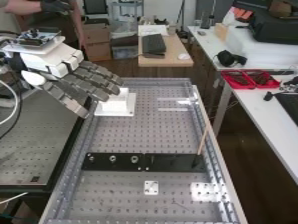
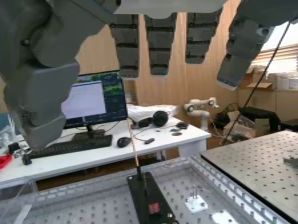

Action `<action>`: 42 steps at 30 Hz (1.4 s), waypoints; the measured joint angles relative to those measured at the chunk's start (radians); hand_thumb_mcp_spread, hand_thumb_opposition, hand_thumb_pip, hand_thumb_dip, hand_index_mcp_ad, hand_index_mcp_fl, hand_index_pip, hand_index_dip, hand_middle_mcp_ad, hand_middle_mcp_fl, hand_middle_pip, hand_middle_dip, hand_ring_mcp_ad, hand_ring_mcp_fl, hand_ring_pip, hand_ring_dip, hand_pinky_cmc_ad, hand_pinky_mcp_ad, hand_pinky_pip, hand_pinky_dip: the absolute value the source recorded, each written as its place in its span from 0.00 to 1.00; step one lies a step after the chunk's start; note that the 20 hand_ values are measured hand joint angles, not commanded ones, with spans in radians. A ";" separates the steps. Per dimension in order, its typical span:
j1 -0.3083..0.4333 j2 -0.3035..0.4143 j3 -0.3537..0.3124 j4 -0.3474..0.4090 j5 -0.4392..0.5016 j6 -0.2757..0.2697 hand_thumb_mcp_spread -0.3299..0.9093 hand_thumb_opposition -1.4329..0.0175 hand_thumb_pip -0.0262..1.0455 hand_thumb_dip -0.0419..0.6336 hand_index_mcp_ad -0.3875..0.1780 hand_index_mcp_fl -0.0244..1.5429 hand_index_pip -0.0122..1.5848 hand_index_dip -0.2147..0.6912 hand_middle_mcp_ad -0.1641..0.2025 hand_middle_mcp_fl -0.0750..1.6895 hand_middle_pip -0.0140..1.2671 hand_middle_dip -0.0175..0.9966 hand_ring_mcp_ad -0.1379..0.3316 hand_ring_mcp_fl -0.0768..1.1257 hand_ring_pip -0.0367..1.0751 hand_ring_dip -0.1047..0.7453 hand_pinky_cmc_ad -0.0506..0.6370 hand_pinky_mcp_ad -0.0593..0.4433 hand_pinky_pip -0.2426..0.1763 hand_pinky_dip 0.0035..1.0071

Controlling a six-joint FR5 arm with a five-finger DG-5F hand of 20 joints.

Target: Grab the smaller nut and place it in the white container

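Hand (image 1: pixel 86 82) hangs open, straight-fingered, near the white container (image 1: pixel 115 106); the smaller nut (image 1: pixel 91 158) apparently stands on the black bar (image 1: pixel 169 163).

Pretty bright room overall, with strong light at the window (image 2: pixel 287 46) with blinds in the wrist view. In the high view, the perforated metal desk (image 1: pixel 110 197) throws harsh glare at its near right, plus a smaller shiny streak at the far right. The white container (image 1: pixel 116 104) looks nearly washed out, while the floor (image 1: pixel 233 155) sits in deep shadow.
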 joint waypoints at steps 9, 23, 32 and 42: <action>-0.042 -0.043 -0.063 0.082 -0.026 -0.002 0.53 0.47 0.53 0.27 0.56 0.10 0.41 0.33 0.64 0.11 0.12 0.24 0.64 0.07 0.12 0.25 0.71 0.81 0.33 0.51; -0.117 -0.108 -0.159 0.257 -0.096 -0.024 0.53 0.46 0.55 0.30 0.52 0.04 0.65 0.33 0.63 0.10 0.12 0.24 0.64 0.07 0.11 0.25 0.71 0.80 0.33 0.51; -0.138 -0.137 -0.193 0.322 -0.095 -0.030 0.53 0.45 0.60 0.31 0.51 0.03 0.77 0.33 0.64 0.10 0.12 0.24 0.64 0.07 0.11 0.25 0.70 0.80 0.33 0.50; -0.098 -0.161 -0.246 0.400 -0.002 -0.024 0.53 0.45 0.62 0.32 0.51 0.03 0.83 0.33 0.64 0.09 0.12 0.24 0.64 0.07 0.12 0.25 0.70 0.80 0.33 0.50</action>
